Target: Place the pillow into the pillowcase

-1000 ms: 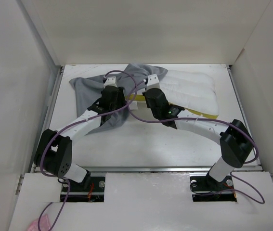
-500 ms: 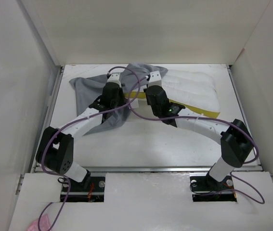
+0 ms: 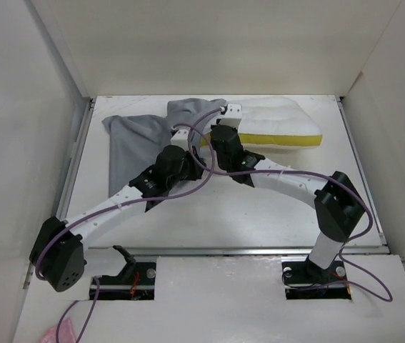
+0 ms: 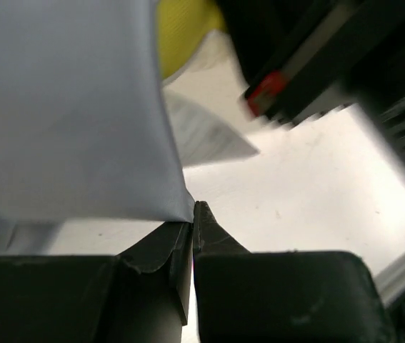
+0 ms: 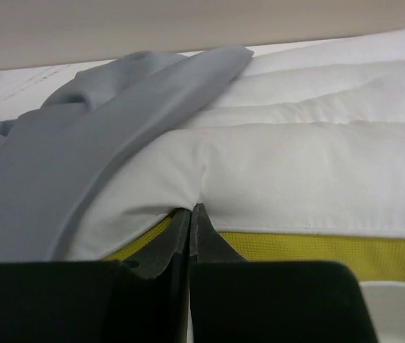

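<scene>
White table (image 3: 259, 214), boxed in by plain white walls (image 3: 209, 43) on the left, back and right; metal rail (image 3: 259, 250) along the near edge. The pillow (image 3: 281, 118) lies at the far right, close to the back wall, yellow trim (image 3: 284, 138) facing me. The pillowcase (image 3: 134, 139) is spread over the far left, wrinkled, and one flap is draped over the pillow's left end.

My left gripper (image 4: 193, 214) is clamped on an edge of the pillowcase, and the grey cloth hangs up off the fingertips. My right gripper (image 5: 190, 214) is pinched tight on the pillow's white fabric just above the trim, near its left end. The two grippers sit close together at the middle of the far side, purple cables (image 3: 202, 136) looping between them.

A red tab (image 4: 266, 93) shows on a black housing in the left wrist view, too blurred to read.

Open surface: the near half of the table between my arms, and a strip in front of the pillow on the right. The pillowcase runs near the left edge.
</scene>
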